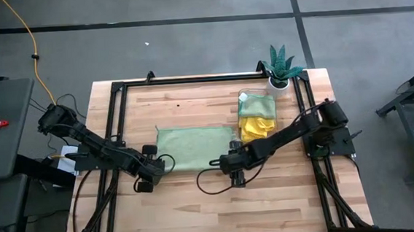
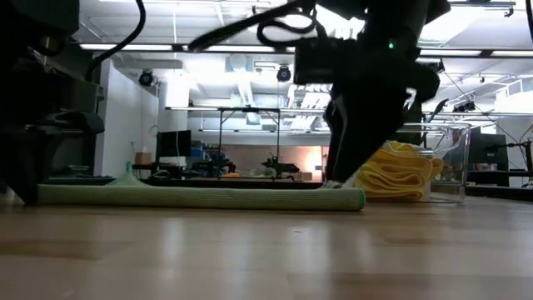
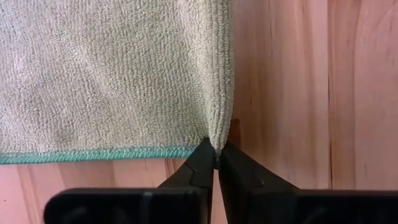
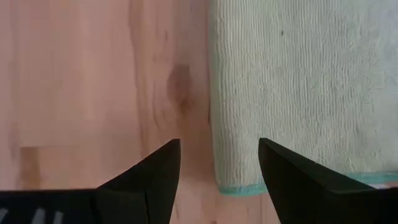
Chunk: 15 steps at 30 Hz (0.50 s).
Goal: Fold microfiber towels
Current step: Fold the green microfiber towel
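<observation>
Bin (image 1: 244,99), yellow towels (image 1: 255,127) inside

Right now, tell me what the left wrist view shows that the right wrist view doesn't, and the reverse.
Only the left wrist view shows the left gripper shut on a corner of the green towel, pinching it where the teal hem ends. Only the right wrist view shows the right gripper open, its fingers straddling another corner of the towel without gripping it. Both show the same pale green cloth lying flat on the wooden table.
</observation>
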Each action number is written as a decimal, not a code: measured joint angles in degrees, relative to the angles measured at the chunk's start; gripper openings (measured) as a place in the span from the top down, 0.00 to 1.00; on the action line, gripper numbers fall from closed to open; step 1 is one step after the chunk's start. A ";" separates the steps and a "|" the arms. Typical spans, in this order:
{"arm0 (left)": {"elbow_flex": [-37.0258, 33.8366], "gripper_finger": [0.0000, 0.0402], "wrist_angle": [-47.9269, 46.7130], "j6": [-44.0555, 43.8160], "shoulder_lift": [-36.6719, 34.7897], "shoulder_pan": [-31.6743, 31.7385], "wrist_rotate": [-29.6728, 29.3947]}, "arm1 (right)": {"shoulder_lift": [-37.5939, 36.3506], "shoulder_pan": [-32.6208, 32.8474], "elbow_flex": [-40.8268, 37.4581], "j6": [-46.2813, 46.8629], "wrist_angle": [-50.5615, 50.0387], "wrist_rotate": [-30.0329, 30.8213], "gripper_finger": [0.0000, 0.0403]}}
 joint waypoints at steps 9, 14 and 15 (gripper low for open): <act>0.00 0.99 -0.07 -2.20 -0.02 0.00 0.74 | 3.49 0.85 0.00 -0.89 -1.57 -0.06 0.52; 0.00 0.99 -0.07 -2.22 -0.02 0.02 1.09 | 4.34 0.98 0.09 -0.20 -1.65 -0.23 0.64; 0.00 1.00 -0.07 -2.24 -0.02 0.02 1.17 | 4.34 1.08 0.09 0.00 -1.73 -0.23 0.67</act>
